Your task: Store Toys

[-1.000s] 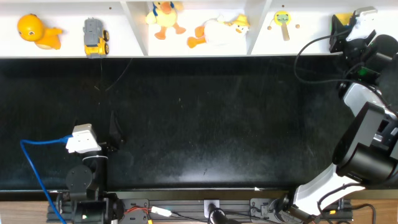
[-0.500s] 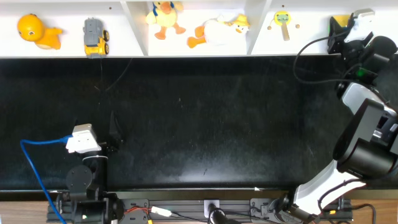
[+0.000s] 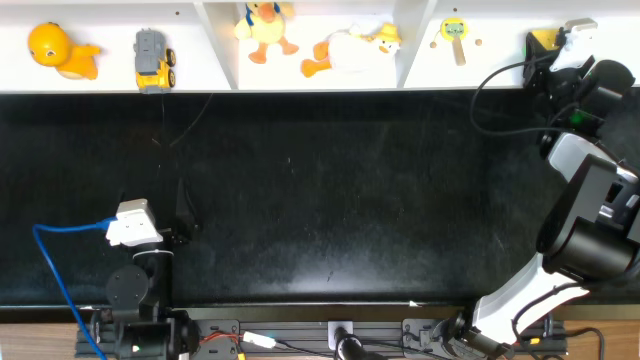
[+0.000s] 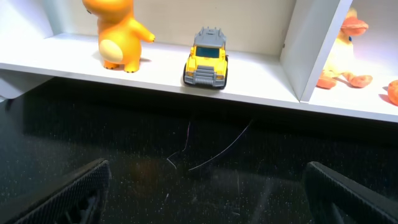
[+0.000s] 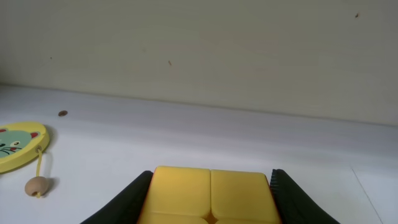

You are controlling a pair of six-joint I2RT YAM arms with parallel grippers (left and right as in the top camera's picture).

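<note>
There is one toy truck (image 3: 154, 60); one orange figure (image 3: 60, 50) just beside the truck; two plush ducks, a yellow duck (image 3: 265, 25) and a white duck (image 3: 350, 50), in the compartment (image 3: 312, 18) next to the truck's; one cat-faced disc (image 3: 454, 30) and one yellow block (image 5: 211, 194), both well apart from the truck.

A black worktop (image 3: 340, 200), dusted with fine pale specks, stretches from left to right across the scene. Thin pale lines (image 4: 217, 149) curve over its far left part; whether they are scratches or loose threads cannot be told. At the near left, a blue cable (image 3: 55, 260) loops above the surface. Along the near edge runs a dark rail (image 3: 330, 325) with loose wires (image 3: 255, 340), and a wooden strip (image 3: 40, 335) lies just beyond it.
</note>
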